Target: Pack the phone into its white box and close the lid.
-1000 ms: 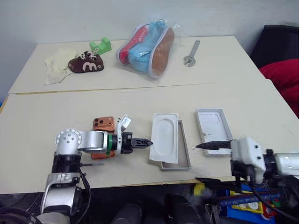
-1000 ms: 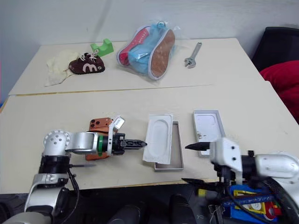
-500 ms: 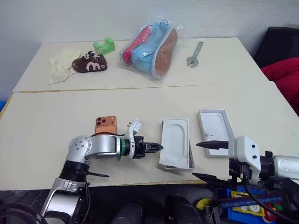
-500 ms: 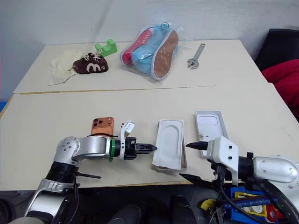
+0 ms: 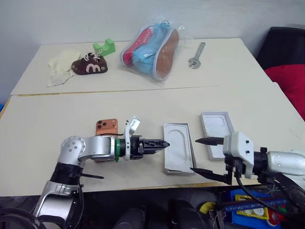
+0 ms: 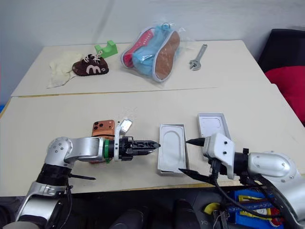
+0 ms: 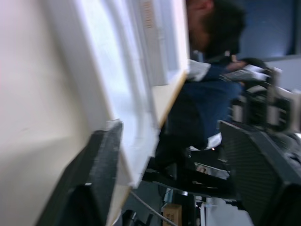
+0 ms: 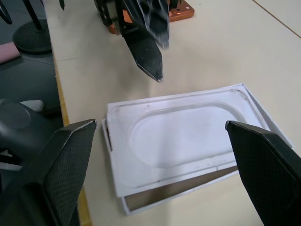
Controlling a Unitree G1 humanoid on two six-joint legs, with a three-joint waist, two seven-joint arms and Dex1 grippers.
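The copper-orange phone (image 5: 106, 126) lies flat on the table, partly hidden behind my left arm. My left gripper (image 5: 162, 143) is open, and its tips sit just left of a flat white insert (image 5: 177, 149) with an oval recess. This insert covers the white box (image 8: 188, 186), leaving a grey strip of the box floor in sight. The lid (image 5: 215, 128) lies open side up just right of the box. My right gripper (image 5: 194, 155) is open at the box's near right corner, with one finger between box and lid. Neither gripper holds anything.
On the far table are a clear bag of shoes (image 5: 152, 45), a wrench (image 5: 195, 54), a small brown shoe (image 5: 89, 64), a green piece (image 5: 104, 46) and a cloth (image 5: 59, 64). A red bundle (image 5: 290, 76) sits beyond the table's right edge. The box is close to the near edge.
The insert has gone from hanging off the box's left side to lying slightly askew over it. My left gripper has opened. My right gripper has moved in to the box's right side.
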